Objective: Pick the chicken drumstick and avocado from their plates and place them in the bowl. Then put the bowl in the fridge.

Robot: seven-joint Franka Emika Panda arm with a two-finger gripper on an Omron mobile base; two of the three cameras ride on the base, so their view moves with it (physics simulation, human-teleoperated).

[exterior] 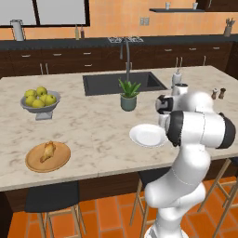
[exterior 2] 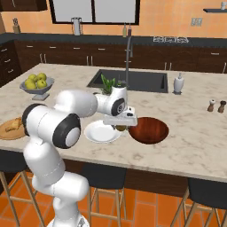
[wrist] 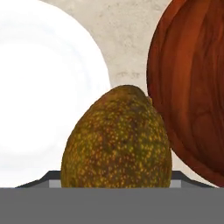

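Fingers of the gripper set partly apart and closed on the avocado, holding it by its sides. Seen from the right base view: avocado small, dark and brownish green, tucked under the white hand. Just above the counter, between the white plate on the left and the bowl on the right. Bowl wide, shallow, reddish brown, with nothing in it. Far off to the left, the chicken drumstick, golden and lumpy, lying on the wooden plate.

Seen from the hand view: avocado very close, egg shaped, olive green and brown with lots of tiny yellow dots. Shiny white plate on one side of it, dark streaky wood of the bowl on the other.

Seen from the left base view: drumstick on the round wooden plate at the near left. White plate bare, partly hidden by the arm.
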